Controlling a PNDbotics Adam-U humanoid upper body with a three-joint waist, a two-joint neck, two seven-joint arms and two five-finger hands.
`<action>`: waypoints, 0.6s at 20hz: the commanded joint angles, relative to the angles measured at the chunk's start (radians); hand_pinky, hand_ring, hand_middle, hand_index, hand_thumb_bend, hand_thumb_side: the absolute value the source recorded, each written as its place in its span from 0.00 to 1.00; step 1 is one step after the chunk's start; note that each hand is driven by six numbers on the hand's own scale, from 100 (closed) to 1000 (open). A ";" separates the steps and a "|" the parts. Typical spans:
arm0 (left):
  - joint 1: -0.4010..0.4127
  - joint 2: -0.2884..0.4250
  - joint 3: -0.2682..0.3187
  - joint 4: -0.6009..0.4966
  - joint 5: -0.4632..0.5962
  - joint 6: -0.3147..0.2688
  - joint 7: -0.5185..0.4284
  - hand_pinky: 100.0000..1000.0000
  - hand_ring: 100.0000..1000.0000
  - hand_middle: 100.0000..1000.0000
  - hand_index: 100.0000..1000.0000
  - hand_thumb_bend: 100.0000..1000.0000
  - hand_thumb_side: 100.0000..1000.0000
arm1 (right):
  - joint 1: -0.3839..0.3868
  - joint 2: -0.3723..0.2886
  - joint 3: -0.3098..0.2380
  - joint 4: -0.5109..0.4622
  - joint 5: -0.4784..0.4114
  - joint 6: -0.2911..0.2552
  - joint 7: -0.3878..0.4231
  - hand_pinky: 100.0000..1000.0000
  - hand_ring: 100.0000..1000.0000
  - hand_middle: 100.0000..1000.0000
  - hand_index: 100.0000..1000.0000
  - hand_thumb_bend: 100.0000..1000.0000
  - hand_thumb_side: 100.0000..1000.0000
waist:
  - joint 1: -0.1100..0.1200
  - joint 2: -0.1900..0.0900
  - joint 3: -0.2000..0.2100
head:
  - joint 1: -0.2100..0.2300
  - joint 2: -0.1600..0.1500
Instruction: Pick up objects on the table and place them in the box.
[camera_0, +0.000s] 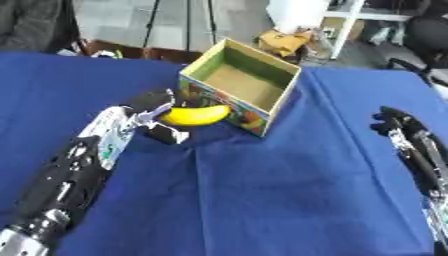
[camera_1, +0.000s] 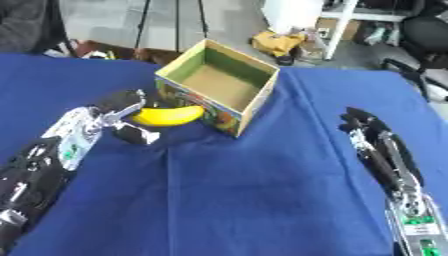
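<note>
Table (camera_0: 262, 200): covered with a blue cloth that shows a few creases near the middle.
Box (camera_0: 239, 86): an open cardboard box toward the far side of the table, turned so one corner faces the robot; the inside is plain brown and green, and nothing shows in it. Its outer walls carry bright printed pictures in red, yellow and green; no writing on them can be read.
Left hand (camera_0: 150, 116): reaches in from the lower left and stops just short of the box's near-left wall; fingers above and thumb below are curled round the left end of the banana.
Right hand (camera_1: 372, 135): is held above the cloth at the right edge, well apart from the box, fingers stretched out straight and holding nothing.
Banana (camera_0: 198, 114): yellow, lying roughly level, held by the left hand just in front of the box's printed wall, outside the box.
</note>
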 joint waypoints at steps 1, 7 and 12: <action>-0.039 0.029 0.016 -0.046 0.025 0.009 0.000 0.60 0.47 0.40 0.63 0.14 0.35 | -0.010 -0.013 -0.007 -0.011 0.011 -0.001 0.002 0.83 0.74 0.75 0.88 0.00 0.74 | 0.002 -0.016 -0.003 | -0.001 -0.014; -0.084 0.055 0.031 -0.095 0.071 0.033 -0.001 0.60 0.47 0.40 0.63 0.14 0.34 | -0.012 -0.012 -0.001 -0.008 0.011 -0.004 0.008 0.83 0.74 0.75 0.88 0.00 0.74 | 0.001 -0.016 -0.013 | 0.006 -0.018; -0.129 0.066 0.048 -0.065 0.056 0.049 0.002 0.61 0.47 0.41 0.64 0.14 0.34 | -0.023 -0.007 0.011 -0.006 0.011 -0.010 0.019 0.83 0.74 0.75 0.88 0.00 0.74 | -0.004 -0.007 -0.046 | 0.012 -0.033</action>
